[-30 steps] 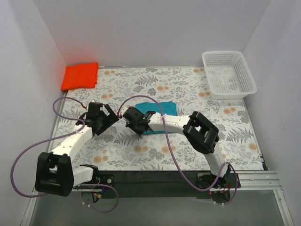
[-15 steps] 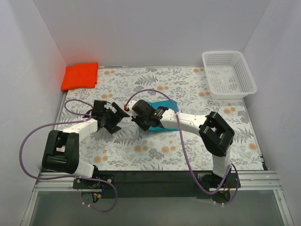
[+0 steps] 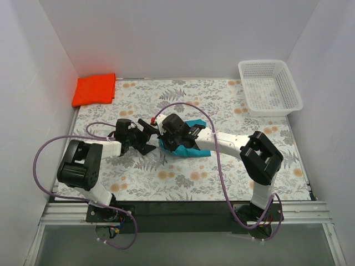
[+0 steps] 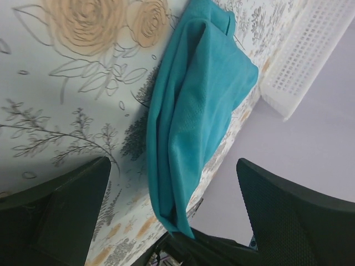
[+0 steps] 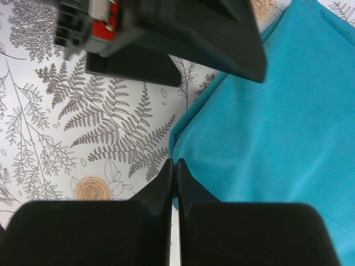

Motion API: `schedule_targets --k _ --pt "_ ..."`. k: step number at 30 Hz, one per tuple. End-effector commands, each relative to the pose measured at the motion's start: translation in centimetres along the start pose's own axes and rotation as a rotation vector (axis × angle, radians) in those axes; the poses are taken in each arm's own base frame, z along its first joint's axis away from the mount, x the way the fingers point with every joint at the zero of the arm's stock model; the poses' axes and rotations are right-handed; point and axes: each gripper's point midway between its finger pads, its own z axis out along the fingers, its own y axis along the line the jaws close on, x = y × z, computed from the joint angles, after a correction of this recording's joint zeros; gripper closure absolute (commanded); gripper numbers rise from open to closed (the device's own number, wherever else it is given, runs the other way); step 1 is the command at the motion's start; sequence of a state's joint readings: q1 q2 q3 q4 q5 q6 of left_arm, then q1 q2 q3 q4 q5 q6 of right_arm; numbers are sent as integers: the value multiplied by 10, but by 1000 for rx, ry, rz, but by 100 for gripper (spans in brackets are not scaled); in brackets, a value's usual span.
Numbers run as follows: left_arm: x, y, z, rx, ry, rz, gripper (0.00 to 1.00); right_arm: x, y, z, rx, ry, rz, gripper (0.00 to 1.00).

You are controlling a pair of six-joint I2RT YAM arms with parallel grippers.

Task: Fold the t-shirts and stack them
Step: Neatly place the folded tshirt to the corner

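Right end effector (image 5: 175,163) pinching t-shirt (image 5: 266,127), lengthwise toward basket (image 4: 310,50)

I am reading no text, label, brand, number or sign in any of these views; nothing legible is showing on anything.

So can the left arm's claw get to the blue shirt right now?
Probably yes. The left claw is wide open and points at the teal shirt, with nothing between them. The right claw, shut on the shirt's edge, sits very close, so they might bump.
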State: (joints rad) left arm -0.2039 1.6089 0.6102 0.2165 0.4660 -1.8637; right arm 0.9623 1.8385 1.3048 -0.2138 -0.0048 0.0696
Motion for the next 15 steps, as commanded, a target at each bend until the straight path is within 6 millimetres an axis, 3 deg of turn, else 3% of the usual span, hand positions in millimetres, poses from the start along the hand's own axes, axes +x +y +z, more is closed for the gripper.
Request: schedule_targets --k 1,6,11,12,15 --pt "15 13 10 -24 24 -40 2 -12 11 1 -51 -53 14 99" --pt "30 26 21 -57 11 -55 2 -21 11 -5 -55 -86 23 99" --pt "31 31 29 -69 -18 -56 2 -25 13 -8 -67 -108 35 99" --pt "32 32 31 -74 -17 -49 5 -25 15 -9 -75 -110 36 99" --pt "27 30 33 -70 -39 -30 31 -21 17 -6 -87 -102 45 99"
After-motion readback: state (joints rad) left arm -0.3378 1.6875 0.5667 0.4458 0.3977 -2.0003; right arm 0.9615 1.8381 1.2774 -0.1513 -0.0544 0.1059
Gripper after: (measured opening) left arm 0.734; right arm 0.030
